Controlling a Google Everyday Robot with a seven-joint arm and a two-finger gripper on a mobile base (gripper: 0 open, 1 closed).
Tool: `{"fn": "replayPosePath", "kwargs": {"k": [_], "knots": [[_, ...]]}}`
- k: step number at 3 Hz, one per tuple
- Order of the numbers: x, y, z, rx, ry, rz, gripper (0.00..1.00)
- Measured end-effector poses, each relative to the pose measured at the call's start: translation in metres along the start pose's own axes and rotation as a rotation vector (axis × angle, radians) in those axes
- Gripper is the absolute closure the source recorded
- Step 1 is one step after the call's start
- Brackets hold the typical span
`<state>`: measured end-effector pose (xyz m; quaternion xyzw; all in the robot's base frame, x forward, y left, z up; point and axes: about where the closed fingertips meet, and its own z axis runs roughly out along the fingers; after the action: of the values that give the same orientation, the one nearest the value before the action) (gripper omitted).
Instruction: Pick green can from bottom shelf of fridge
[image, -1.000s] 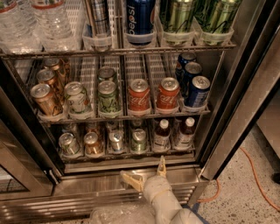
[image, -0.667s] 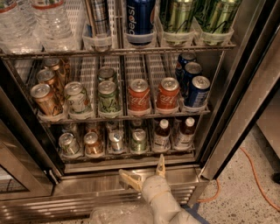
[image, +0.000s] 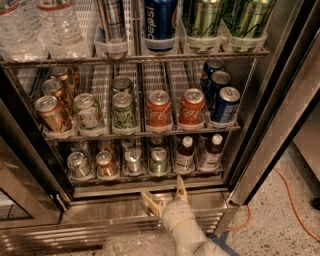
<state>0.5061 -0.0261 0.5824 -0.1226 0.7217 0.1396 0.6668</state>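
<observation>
While the tool (image: 163, 190) hovers low before the steel base panel of the fridge (image: 100, 214), its two fingers are spread wide and grip nothing. The green can (image: 159, 160) stands upright at the front of the bottom shelf (image: 120, 178), at about twelve o'clock from the tool and apart from it. A silver can (image: 133, 161) stands at its nine o'clock, a brown bottle (image: 184, 154) at its three o'clock.

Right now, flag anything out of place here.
Nothing tipped or spilled on the bottom shelf. Only an orange cable trails loose on the floor right of the fridge. The open pincer sits just below that shelf.
</observation>
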Motion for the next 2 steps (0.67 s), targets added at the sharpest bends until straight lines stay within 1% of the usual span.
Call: {"fn": "replayPosePath", "kwargs": {"k": [1,2], "knots": [[0.0,0.0,0.0,0.0,0.0,0.0,0.41],[0.0,0.0,0.0,0.0,0.0,0.0,0.36]]}}
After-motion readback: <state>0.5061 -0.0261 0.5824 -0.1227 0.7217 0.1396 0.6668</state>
